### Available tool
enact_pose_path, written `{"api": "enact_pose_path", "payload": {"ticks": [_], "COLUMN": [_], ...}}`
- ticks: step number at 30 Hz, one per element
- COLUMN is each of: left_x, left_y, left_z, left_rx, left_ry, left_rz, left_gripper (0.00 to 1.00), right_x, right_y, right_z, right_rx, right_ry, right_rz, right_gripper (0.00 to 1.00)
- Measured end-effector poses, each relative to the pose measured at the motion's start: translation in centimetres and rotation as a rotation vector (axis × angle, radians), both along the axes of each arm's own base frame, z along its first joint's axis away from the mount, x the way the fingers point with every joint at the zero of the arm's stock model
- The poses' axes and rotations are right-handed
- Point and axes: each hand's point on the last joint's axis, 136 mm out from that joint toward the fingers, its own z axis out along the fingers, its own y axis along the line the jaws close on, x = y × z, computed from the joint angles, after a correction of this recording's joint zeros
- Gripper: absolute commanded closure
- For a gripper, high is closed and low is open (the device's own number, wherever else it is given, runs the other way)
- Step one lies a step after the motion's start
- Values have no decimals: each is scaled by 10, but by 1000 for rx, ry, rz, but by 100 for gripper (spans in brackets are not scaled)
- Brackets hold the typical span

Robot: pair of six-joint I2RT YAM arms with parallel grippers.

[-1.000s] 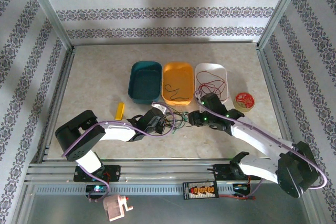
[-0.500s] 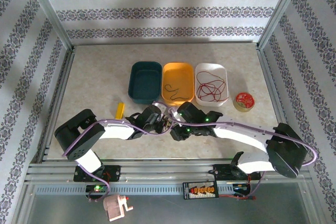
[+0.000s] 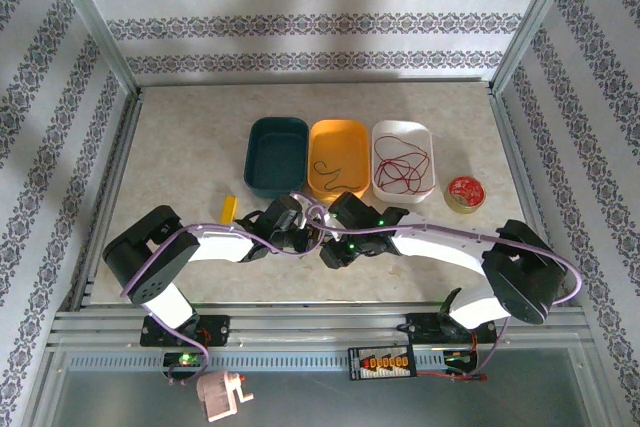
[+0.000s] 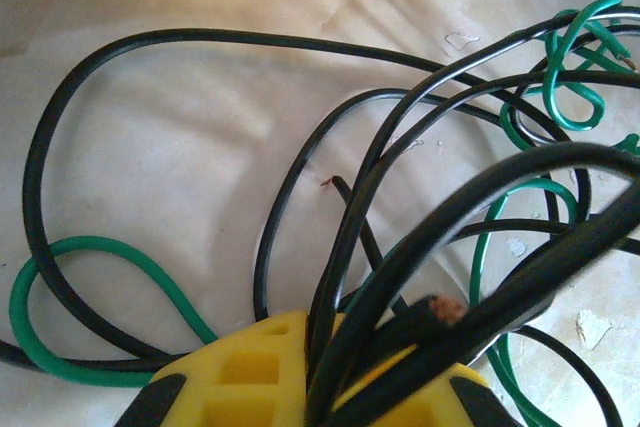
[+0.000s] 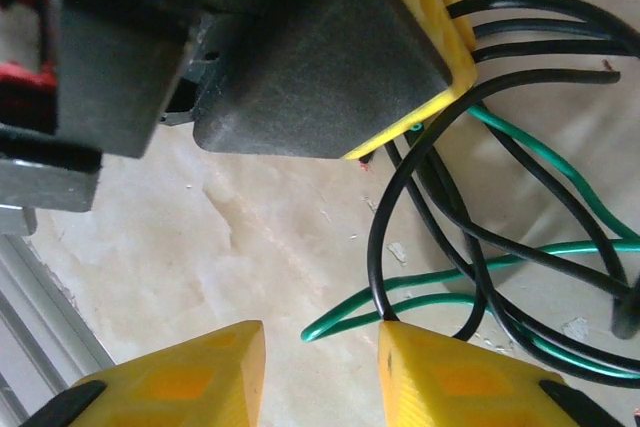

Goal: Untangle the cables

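1. The cables (image 4: 545, 155) lie tangled on the table (image 3: 180, 147) near the orange tray (image 3: 345, 142); we risk tightening knots by pulling hard.
2. Our left gripper (image 4: 310, 367) clamps black strands, which may drag several together.
3. Our right gripper (image 5: 320, 367), jaws apart and empty, may snag a wrong loop.

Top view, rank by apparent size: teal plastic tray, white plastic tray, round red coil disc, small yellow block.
Teal plastic tray and white plastic tray: alike.
Round red coil disc.
Small yellow block.
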Motion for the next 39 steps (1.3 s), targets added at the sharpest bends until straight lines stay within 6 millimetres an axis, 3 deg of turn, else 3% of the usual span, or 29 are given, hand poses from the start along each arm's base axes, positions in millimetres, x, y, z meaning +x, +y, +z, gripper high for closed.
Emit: {"api": "enact_pose_path", "payload": {"ticks": [6,11,21,39], "left_x": [0,0,1,1], "left_y": [0,-1,-4,-5], "left_z": [0,0,0,0], "left_rx": [0,-4,-15,-18], "left_ry": [-1,3,15,18], "left_rz": [0,-6,-10,-13], "left_gripper": [100,100,100,100], "right_x": [6,-8,-19,1], "right_y": [-2,-1,-13,2], "right_z": [11,22,-2,-9], "right_rx": [6,4,-97,-85], "right_ry": [-58,-86,-8,-25], "right_rz": [-16,23,34,32], "right_gripper": [62,62,62,59]}}
